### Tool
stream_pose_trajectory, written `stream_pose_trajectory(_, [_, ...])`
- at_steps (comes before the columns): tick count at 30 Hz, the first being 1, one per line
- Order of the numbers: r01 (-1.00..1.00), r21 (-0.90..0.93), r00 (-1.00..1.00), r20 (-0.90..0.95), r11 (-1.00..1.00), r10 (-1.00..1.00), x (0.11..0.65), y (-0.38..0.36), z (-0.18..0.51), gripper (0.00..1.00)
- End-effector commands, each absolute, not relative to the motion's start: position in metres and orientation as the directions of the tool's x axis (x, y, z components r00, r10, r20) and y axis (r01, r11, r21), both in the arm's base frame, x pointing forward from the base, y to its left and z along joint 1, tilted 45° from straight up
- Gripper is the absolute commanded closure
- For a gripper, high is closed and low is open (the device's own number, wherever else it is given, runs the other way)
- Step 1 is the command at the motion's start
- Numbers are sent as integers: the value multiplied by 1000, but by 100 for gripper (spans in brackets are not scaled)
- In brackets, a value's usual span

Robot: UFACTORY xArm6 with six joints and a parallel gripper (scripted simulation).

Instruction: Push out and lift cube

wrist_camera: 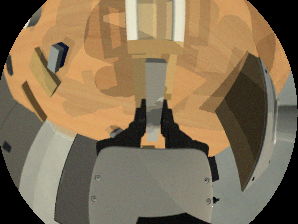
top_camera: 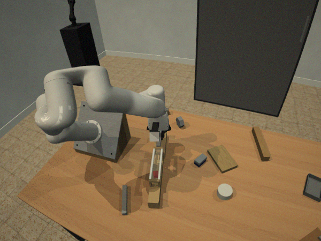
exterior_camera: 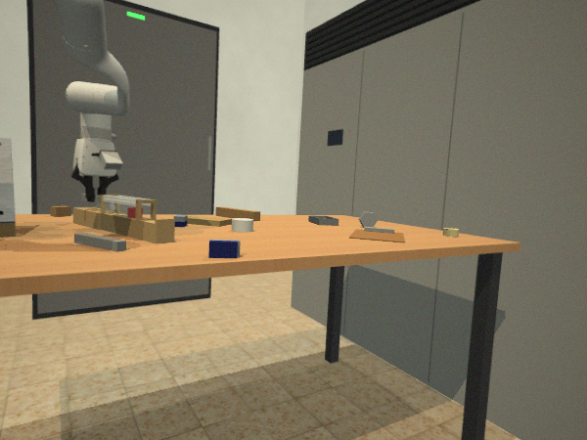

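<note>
On your wooden table (top_camera: pixel 80 214) you have a white round puck (top_camera: pixel 224 191), a flat wooden board (top_camera: pixel 222 158) with a small blue-grey block (top_camera: pixel 200 159) just beside it, and a long wooden bar (top_camera: pixel 260 143) well apart toward the door (top_camera: pixel 249 53). A grey bar (top_camera: pixel 124 199) lies near the front edge, and a dark tray (top_camera: pixel 313 187) sits at the right edge.
</note>
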State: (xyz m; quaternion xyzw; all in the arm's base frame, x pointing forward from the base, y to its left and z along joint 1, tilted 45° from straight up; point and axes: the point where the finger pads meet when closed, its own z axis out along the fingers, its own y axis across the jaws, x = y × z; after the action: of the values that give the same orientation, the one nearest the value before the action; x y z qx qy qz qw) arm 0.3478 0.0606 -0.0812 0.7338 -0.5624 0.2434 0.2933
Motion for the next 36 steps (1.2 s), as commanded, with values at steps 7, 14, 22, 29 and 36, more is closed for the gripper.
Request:
stream_pose_trajectory(7, [-968, 155, 249, 687, -196, -683, 349, 47, -95, 100])
stream_pose_trajectory(14, [-968, 155, 249, 687, -196, -683, 349, 46, -96, 100])
stream_pose_trajectory(22, [-968, 155, 249, 687, -196, -683, 349, 46, -96, 100])
stream_pose_trajectory(29, [-968, 155, 249, 687, -196, -683, 349, 45, -95, 100])
stream_pose_trajectory(36, [-968, 155, 249, 687, -196, -683, 353, 37, -88, 100])
